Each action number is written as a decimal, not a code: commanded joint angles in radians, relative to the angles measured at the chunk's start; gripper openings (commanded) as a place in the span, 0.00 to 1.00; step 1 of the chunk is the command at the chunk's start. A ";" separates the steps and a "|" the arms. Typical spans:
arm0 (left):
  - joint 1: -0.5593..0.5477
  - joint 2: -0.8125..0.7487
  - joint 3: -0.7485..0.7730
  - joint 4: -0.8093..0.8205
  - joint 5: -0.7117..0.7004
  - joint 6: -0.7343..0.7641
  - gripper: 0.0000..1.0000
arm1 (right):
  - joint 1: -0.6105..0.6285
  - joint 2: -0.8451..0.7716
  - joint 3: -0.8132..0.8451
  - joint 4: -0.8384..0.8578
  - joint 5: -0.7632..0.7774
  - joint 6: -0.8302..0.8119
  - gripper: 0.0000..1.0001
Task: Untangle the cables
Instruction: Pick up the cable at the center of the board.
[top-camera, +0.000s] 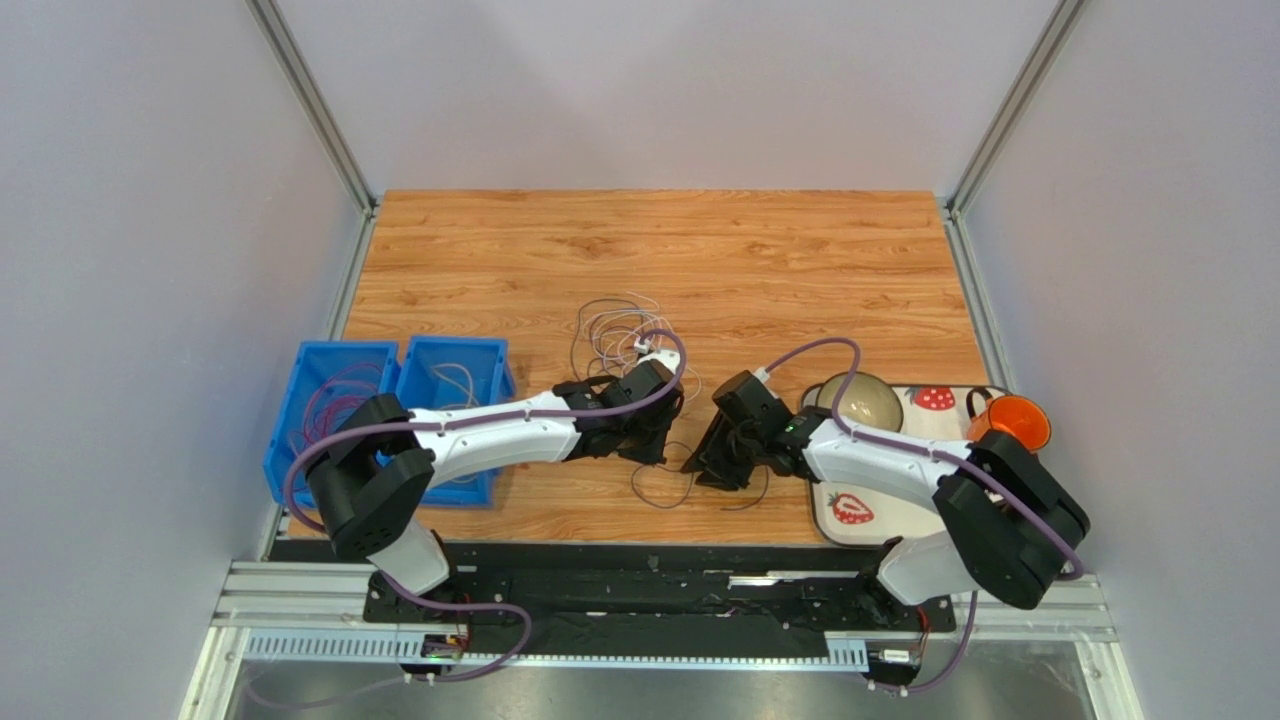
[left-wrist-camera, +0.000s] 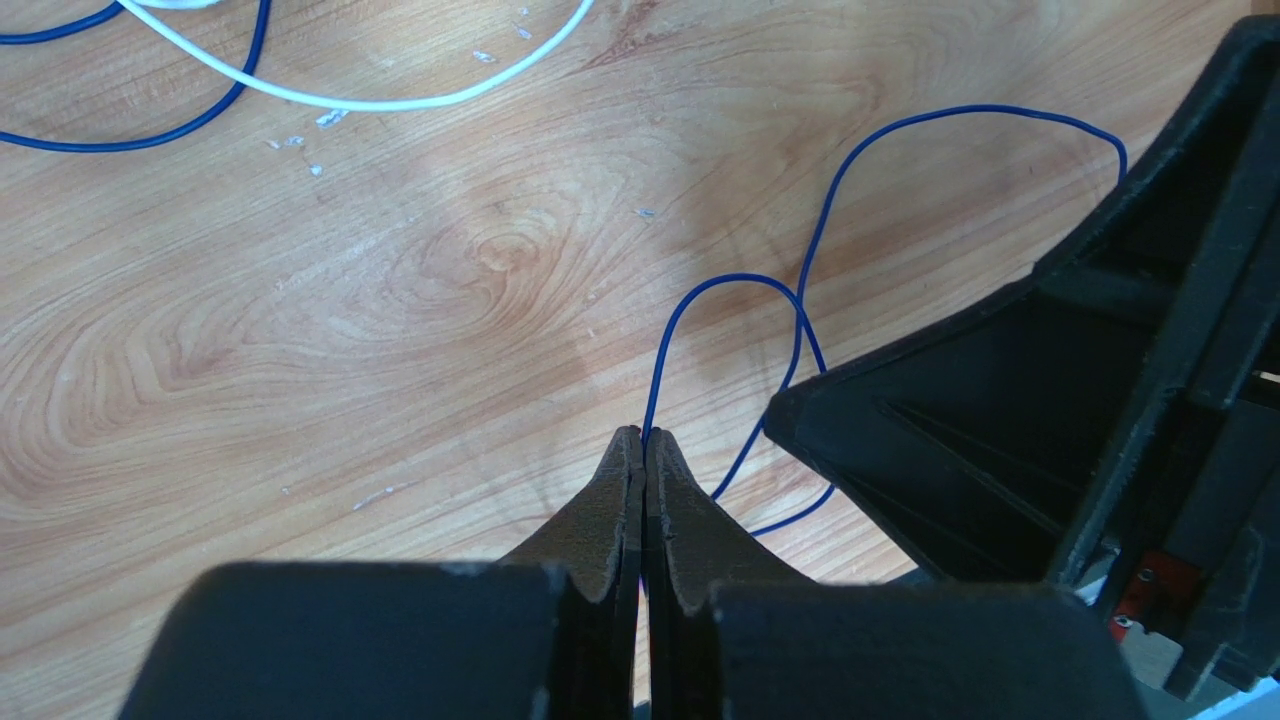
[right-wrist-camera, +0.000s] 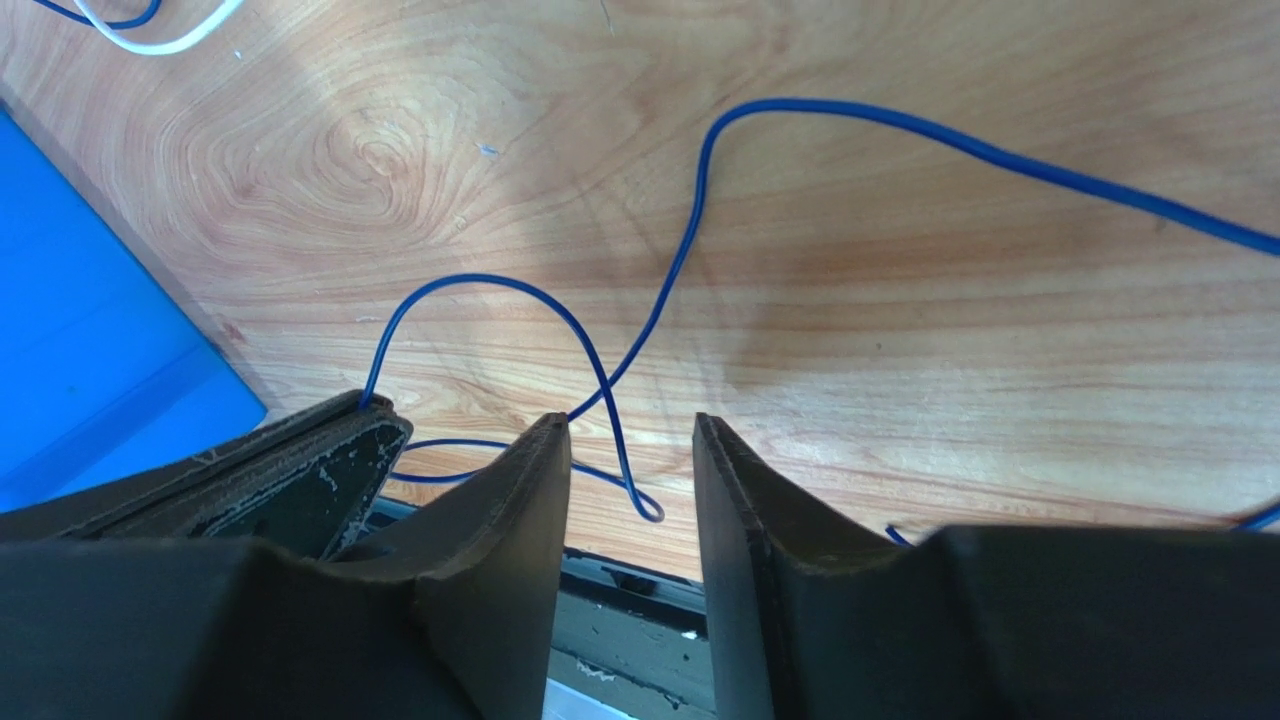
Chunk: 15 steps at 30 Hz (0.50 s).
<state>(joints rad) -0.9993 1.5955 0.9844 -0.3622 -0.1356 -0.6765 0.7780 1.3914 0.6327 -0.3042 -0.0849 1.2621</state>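
Note:
A loose tangle of thin white and pale cables (top-camera: 619, 338) lies mid-table. A thin dark blue wire (left-wrist-camera: 842, 165) loops on the wood near the front edge; it shows in the top view (top-camera: 661, 491) and in the right wrist view (right-wrist-camera: 676, 270). My left gripper (left-wrist-camera: 646, 438) is shut on this blue wire, low over the table (top-camera: 666, 440). My right gripper (right-wrist-camera: 631, 438) is open and empty, with a crossing of the blue wire just ahead of its tips. It sits right beside the left gripper (top-camera: 709, 455). A white cable (left-wrist-camera: 376, 102) lies farther off.
Two blue bins (top-camera: 338, 393) (top-camera: 478, 360) holding some cables stand at the left; one bin's corner shows in the right wrist view (right-wrist-camera: 90, 330). A white tray (top-camera: 932, 435) with a bowl (top-camera: 860, 402) and an orange cup (top-camera: 1019, 422) is at the right. The black front rail (top-camera: 646, 563) is close.

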 joint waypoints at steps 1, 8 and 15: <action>-0.005 -0.040 -0.006 0.014 0.007 -0.014 0.00 | 0.006 0.023 0.045 0.037 0.033 -0.004 0.30; -0.005 -0.071 -0.013 0.000 -0.004 -0.018 0.22 | 0.010 0.011 0.064 0.008 0.043 -0.024 0.00; -0.005 -0.262 0.016 -0.138 -0.114 0.002 0.80 | 0.014 -0.098 0.166 -0.131 0.080 -0.142 0.00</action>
<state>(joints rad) -1.0000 1.4784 0.9688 -0.4126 -0.1658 -0.6853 0.7853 1.3773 0.7044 -0.3653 -0.0528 1.2076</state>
